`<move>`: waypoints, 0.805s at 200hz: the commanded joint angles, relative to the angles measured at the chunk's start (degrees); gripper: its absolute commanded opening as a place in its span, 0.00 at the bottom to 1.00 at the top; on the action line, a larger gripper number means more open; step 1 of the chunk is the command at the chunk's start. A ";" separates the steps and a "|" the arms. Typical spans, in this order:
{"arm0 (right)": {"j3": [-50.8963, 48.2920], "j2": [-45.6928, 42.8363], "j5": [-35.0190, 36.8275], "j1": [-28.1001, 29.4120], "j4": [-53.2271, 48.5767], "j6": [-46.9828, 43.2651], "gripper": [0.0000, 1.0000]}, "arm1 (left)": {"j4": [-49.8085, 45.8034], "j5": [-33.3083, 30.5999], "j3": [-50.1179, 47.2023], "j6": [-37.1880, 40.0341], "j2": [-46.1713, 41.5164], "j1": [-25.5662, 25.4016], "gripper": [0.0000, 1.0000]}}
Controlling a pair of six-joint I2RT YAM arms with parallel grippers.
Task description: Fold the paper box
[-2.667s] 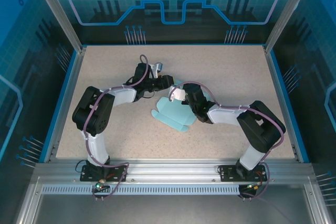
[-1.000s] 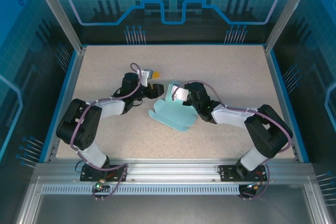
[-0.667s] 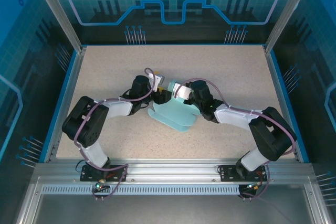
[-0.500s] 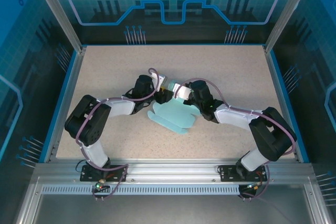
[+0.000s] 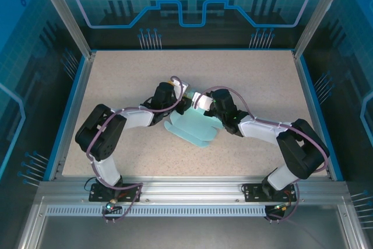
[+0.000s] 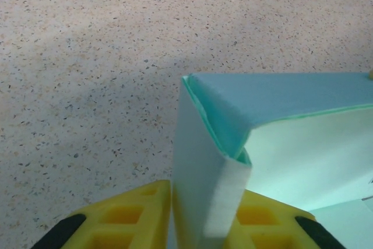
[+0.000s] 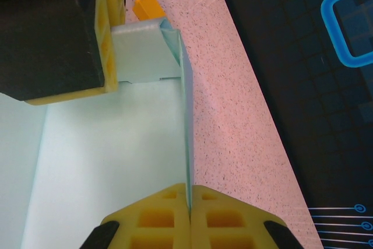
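You have the paper box (image 5: 192, 125) at the middle of the counter (image 5: 262, 74), between both arms. Right jaws clenched on its upright wall; left jaws are closing on the folded corner. Hold that wall vertical as you crease; no tugging.

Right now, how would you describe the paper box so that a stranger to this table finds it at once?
On the speckled beige table, look at the middle, where the two arms meet. The paper box lies there: thin light blue card, partly folded, one wall raised. The tiny orange bit beside it is far smaller.
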 commanded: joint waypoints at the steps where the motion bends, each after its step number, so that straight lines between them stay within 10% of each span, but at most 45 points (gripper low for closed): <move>1: 0.15 -1.28 -0.95 -0.59 0.32 1.63 0.00 | 1.12 -1.16 0.98 0.89 0.46 -0.32 0.22; 51: 0.38 -1.10 -1.03 -0.59 0.15 2.22 0.01 | 2.13 -1.35 0.31 0.34 -0.58 -0.49 0.13; 161: 4.26 -7.36 -5.26 -0.68 -8.95 16.19 0.43 | -0.98 -11.51 -3.06 -4.79 -5.57 -0.72 0.06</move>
